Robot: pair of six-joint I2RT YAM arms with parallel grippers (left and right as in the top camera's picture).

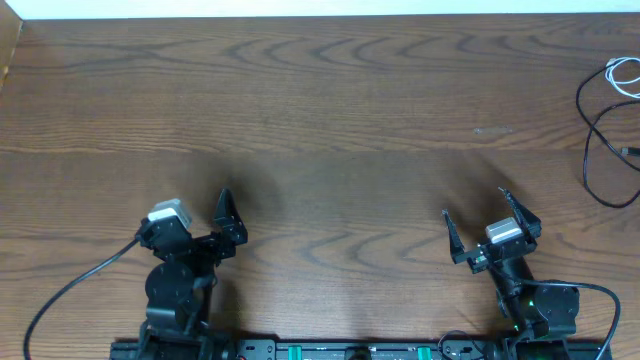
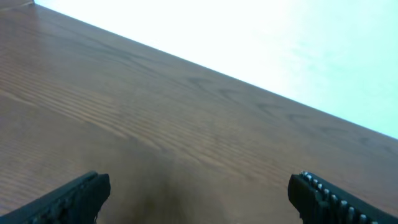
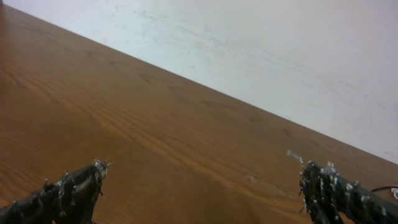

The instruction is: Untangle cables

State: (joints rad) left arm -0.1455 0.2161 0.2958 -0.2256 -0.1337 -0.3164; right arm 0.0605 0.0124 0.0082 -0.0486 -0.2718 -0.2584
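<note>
The cables lie at the table's far right edge in the overhead view: a thin black cable (image 1: 598, 140) in loose loops and a short white cable (image 1: 624, 76) coiled just above it, partly cut off by the frame. A bit of black cable (image 3: 384, 188) shows at the right edge of the right wrist view. My left gripper (image 1: 192, 220) (image 2: 199, 193) is open and empty near the front left. My right gripper (image 1: 480, 216) (image 3: 202, 183) is open and empty near the front right, well short of the cables.
The wooden table (image 1: 330, 110) runs to a white wall at the back. Thick black cords (image 1: 70, 290) trail from the arm wrists down to the front edge. The table's left edge shows at the far left.
</note>
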